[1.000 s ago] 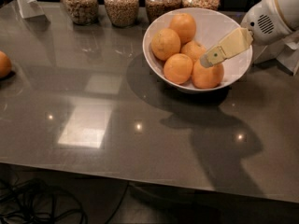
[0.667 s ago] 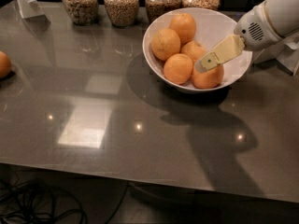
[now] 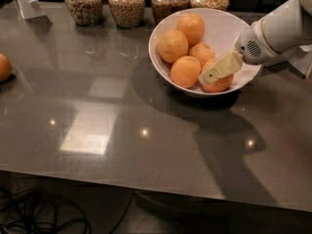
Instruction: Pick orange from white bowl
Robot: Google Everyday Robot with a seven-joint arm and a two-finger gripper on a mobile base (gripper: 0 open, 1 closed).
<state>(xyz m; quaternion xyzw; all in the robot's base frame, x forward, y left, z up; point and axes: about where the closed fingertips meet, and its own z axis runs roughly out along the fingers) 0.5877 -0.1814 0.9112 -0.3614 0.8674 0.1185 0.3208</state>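
The jaws sit inside the white bowl (image 3: 229,28), low on its near right side, at the end of a white arm (image 3: 278,30) that the right edge cuts off. We cannot tell how wide the jaws stand or whether they grip anything. The orange (image 3: 220,85) lies right behind their tip, touching or nearly so, and they hide part of it. It looks round, with no long axis, and we see no stem dot. Four more oranges (image 3: 185,71) crowd just beside the jaws, further into the bowl. Beyond them stand four jars of grain (image 3: 126,6), their tops cut off. Far from the jaws, another orange (image 3: 4,67) is cropped at the edge. The grey tabletop (image 3: 146,145) is glossy with light spots; dark cables (image 3: 39,218) lie below it.
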